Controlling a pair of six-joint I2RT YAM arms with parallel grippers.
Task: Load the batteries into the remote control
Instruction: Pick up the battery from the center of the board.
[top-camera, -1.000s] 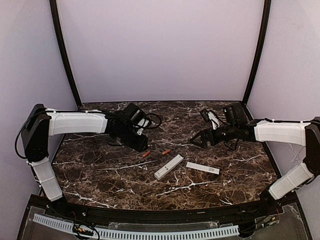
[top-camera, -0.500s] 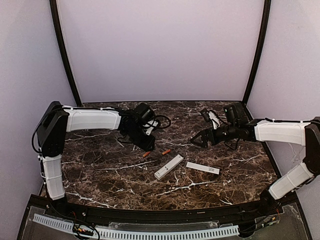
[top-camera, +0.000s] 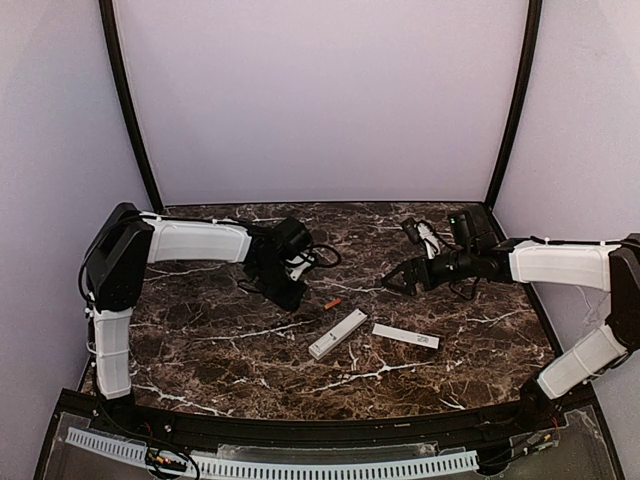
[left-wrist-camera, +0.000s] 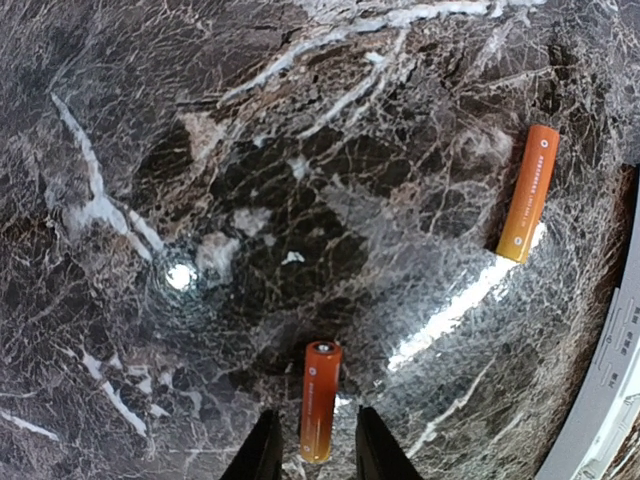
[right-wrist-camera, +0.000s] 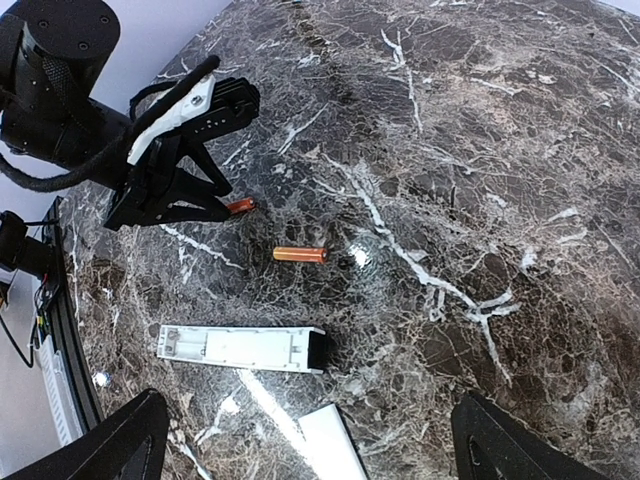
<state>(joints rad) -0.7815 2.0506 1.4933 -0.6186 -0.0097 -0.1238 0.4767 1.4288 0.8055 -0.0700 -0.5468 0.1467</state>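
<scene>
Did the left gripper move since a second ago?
Yes. The left gripper slid slightly right, closer to the remote control, and now straddles one battery.

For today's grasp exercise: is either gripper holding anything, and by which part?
Nothing is gripped yet. The left gripper straddles one end of a battery, gaps on both sides; the right gripper is wide open, empty.

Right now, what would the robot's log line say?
left jaws: straddling one battery | right jaws: open, empty | other battery: on table | remote: unloaded
</scene>
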